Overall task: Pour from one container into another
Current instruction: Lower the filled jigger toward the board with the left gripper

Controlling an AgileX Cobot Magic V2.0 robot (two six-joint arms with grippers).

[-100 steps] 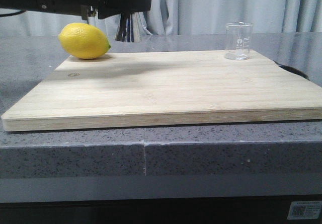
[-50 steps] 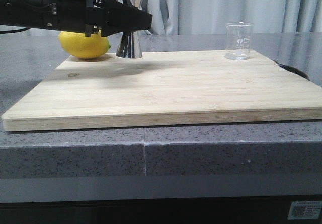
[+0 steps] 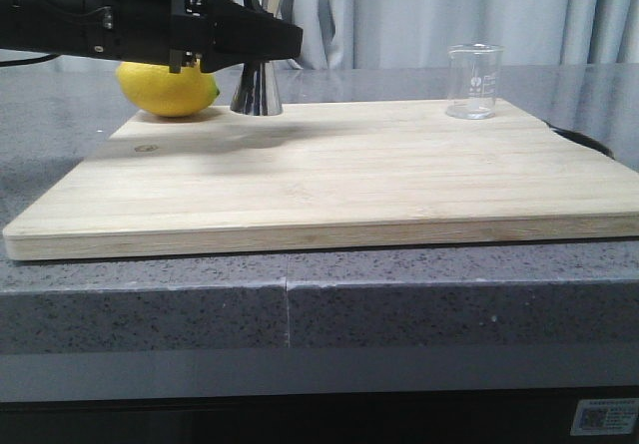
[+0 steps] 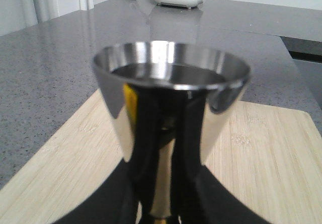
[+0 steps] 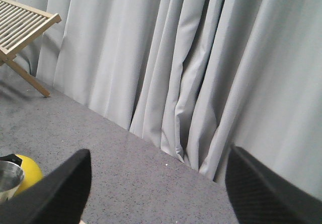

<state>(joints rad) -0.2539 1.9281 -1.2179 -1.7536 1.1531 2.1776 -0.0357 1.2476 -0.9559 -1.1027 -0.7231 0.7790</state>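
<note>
Jigger is held just above the cutting board in the upper left of the front frame beside a lemon, the left gripper at its waist, the beaker upper right. Left wrist frame: its fingers flank the steel body; it is clamped. Right wrist frame: the right gripper gapes, holding nothing.

Left arm low at far left — right arm unseen from front.
Left tool level, fingers closed; right tool fingers spread wide.
</note>
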